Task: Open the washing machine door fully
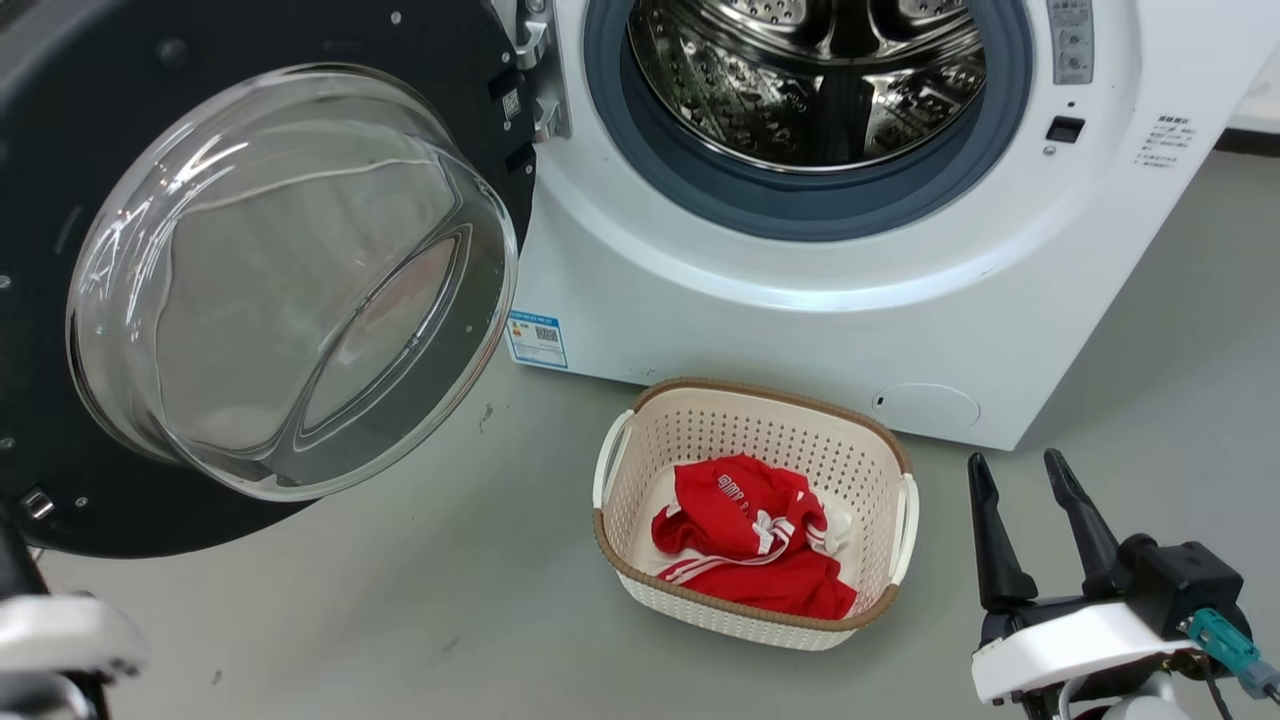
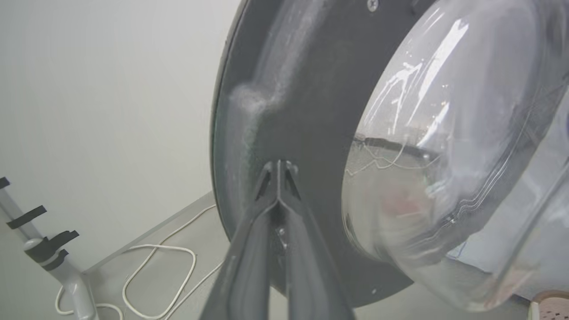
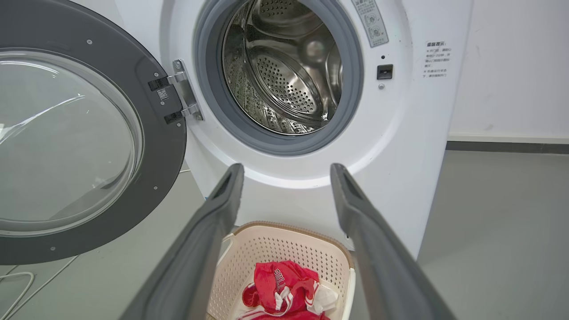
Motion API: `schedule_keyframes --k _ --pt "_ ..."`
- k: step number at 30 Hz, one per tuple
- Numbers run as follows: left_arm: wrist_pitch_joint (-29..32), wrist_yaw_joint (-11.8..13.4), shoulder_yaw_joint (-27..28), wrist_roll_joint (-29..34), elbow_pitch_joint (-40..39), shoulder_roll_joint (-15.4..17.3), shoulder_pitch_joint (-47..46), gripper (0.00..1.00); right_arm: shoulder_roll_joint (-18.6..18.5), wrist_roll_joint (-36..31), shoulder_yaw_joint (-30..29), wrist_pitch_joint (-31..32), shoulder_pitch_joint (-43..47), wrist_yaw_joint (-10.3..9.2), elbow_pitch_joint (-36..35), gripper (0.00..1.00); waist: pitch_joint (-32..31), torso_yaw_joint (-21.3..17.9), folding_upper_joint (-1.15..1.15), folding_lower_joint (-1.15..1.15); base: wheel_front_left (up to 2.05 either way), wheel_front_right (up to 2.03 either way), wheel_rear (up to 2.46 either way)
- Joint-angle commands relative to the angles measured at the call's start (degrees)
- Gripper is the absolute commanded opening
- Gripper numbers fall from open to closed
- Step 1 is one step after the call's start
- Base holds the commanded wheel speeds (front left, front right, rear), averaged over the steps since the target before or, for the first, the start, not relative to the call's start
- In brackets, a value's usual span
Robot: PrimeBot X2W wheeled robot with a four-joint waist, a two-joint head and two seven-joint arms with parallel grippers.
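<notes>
Head view, door: the washing machine door (image 1: 60, 150) stands wide open at 9 o'clock of the drum (image 1: 810, 70), its glass bowl (image 1: 290, 280) bulging toward the camera.
Head view, machine: the white washing machine (image 1: 700, 300) fills 12 o'clock, the drum uncovered inside its grey ring (image 1: 800, 205).
Head view, basket: a cream basket (image 1: 770, 430) sits on the floor at 6 o'clock of the drum, with a red garment (image 1: 750, 540) inside.
Head view, right gripper: the right gripper (image 1: 1015, 458) is at 4 o'clock, its 2 fingers apart and empty.
Left wrist view, left gripper: the left gripper (image 2: 279, 166) has its 2 fingers pressed tip to tip, nothing between them. The tips are at the door's black ring, at 9 o'clock of the bowl. Contact cannot be told.
Left wrist view, floor: a white cable (image 2: 155, 266) lies at 7 o'clock.
Right wrist view, door: the door hangs on its metal hinge (image 3: 184, 95) at 9 o'clock of the drum.
Right wrist view, fingers: spread wide, with the basket between them at 6 o'clock.
</notes>
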Motion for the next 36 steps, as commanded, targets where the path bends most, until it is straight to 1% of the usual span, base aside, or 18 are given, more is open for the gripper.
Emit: schedule_keyframes --k 1,6,8,10,11,14,18,25,30,36 --pt "0.14 -0.13 0.14 0.36 -1.15 -1.15 1.52 0.0 0.07 0.27 0.12 -0.24 0.49 -0.04 0.01 1.0 -0.56 -0.13 0.0 0.0 0.0 0.0 0.0" --pt "0.14 -0.25 -1.9 3.11 -10.61 -8.82 9.78 0.0 0.07 0.58 0.73 -0.3 1.68 -0.04 -0.06 1.0 -2.44 -0.51 0.0 0.0 0.0 0.0 0.0" --pt "0.14 -0.4 -3.55 3.9 -13.48 -11.03 12.15 0.0 0.07 0.35 0.84 -0.33 1.89 -0.04 -0.17 1.0 -3.03 -0.59 0.0 0.0 0.0 0.0 0.0" --pt "0.14 -0.34 -5.35 4.09 -15.76 -12.57 14.25 0.8 0.07 -0.21 0.95 -0.28 2.34 -0.04 -0.3 1.0 -3.58 -0.73 0.0 0.0 0.0 0.0 0.0" --pt "0.14 -0.28 -6.55 4.33 -16.52 -13.07 15.31 1.0 0.07 -0.33 1.0 -0.29 2.62 -0.04 -0.36 1.0 -3.86 -0.84 0.0 0.0 0.0 0.0 0.0" --pt "0.14 -0.49 -9.05 3.78 -18.21 -13.61 15.99 1.0 0.07 -0.65 0.97 -0.29 2.8 -0.04 -0.81 1.0 -4.2 -1.1 0.0 0.0 0.0 0.0 0.0" --pt "0.14 -0.66 -13.13 5.04 -20.89 -13.99 15.47 1.0 0.07 -1.17 1.31 -0.26 2.96 -0.04 -1.98 1.0 -4.25 -1.87 0.0 0.0 0.0 0.0 0.0" --pt "0.14 -1.43 -20.31 7.37 -22.91 -14.02 12.09 1.0 0.07 -4.6 1.16 0.09 1.82 -0.04 -5.08 1.0 -3.62 -4.92 0.0 0.0 0.0 0.0 0.0" --pt "0.14 -1.87 -22.96 8.19 -22.04 -14.03 9.43 1.0 0.06 -6.92 0.34 0.95 1.78 -0.04 -7.42 1.0 -3.26 -7.33 0.0 0.0 0.0 0.0 0.0" --pt "0.14 -1.98 -24.19 7.85 -20.14 -14.03 8.3 1.0 0.07 -8.23 -1.33 1.71 2.51 -0.04 -9.31 1.0 -2.89 -9.81 0.0 0.0 0.0 0.0 0.0"
